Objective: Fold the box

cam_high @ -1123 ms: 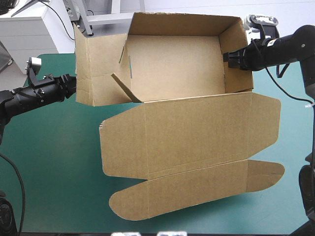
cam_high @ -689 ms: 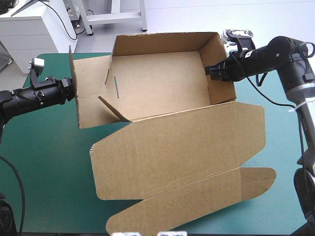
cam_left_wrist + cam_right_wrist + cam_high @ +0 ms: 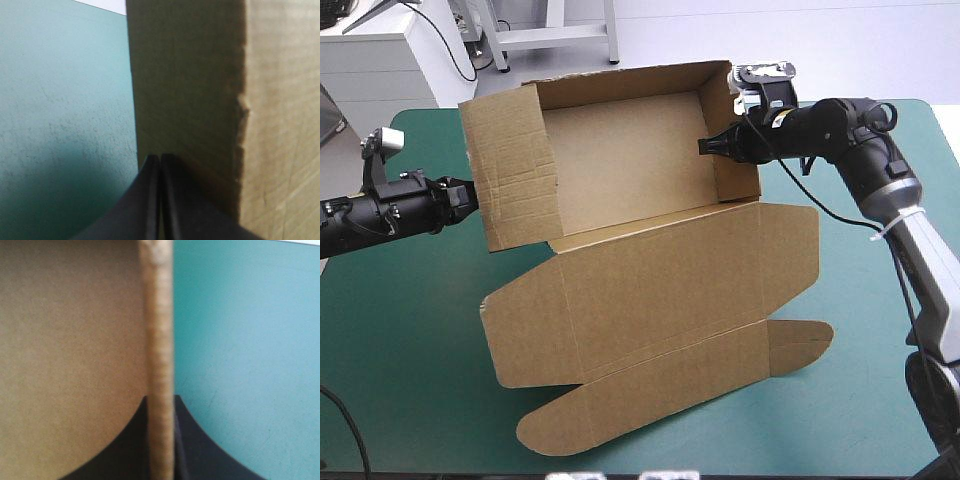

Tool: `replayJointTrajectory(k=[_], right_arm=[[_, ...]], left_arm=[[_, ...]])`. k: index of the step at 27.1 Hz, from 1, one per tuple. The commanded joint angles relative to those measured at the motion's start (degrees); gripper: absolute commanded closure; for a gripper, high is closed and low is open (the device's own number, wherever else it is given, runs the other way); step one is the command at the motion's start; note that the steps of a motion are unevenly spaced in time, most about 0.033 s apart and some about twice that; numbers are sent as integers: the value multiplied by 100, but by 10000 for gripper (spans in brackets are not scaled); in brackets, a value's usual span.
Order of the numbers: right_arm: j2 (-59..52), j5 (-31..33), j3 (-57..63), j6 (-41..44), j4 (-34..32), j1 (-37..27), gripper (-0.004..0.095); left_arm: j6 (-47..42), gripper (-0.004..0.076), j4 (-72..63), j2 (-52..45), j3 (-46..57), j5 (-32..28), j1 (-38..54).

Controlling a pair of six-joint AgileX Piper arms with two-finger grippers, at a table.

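The brown box (image 3: 630, 150) is held up as an open tray over the back of the table, and its lid (image 3: 660, 290) hangs toward the front with the tuck flap at the near edge. My right gripper (image 3: 705, 147) is shut on the tray's right wall; in the right wrist view the board's edge (image 3: 159, 315) runs straight between the black fingers (image 3: 161, 400). My left gripper (image 3: 468, 195) is shut, with its tip against the outer face of the left wall (image 3: 190, 90). Its fingers (image 3: 160, 159) meet in one arch, and no board shows between them.
Bare teal-green cover (image 3: 400, 330) lies left of the box and to the right of the lid (image 3: 880, 380). The tray's back wall reaches over the table's far edge. The right arm stretches over the table's right side.
The box has shifted left and turned a little, carried by my right gripper. Its left flap, spread outward earlier, now stands as a side wall against my left gripper.
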Motion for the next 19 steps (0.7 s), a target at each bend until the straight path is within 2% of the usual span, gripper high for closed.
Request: replayJointTrajectory(k=[1, 7, 14, 17, 19], right_arm=[[-158, -586, -148, 167, -26, 211, 925], [11, -734, -148, 221, -22, 409, 925], [72, -732, -148, 221, -32, 438, 925], [82, -801, -148, 221, -54, 527, 925], [82, -890, -148, 221, -172, 597, 925]], left_arm=[[-96, 731, -244, -233, -182, 228, -12], [-96, 731, -164, -244, -182, 312, -105], [-96, 730, 162, -244, -182, 141, -219], [-96, 697, 162, -244, -182, 141, -219], [-96, 631, 162, -244, -182, 141, -219]])
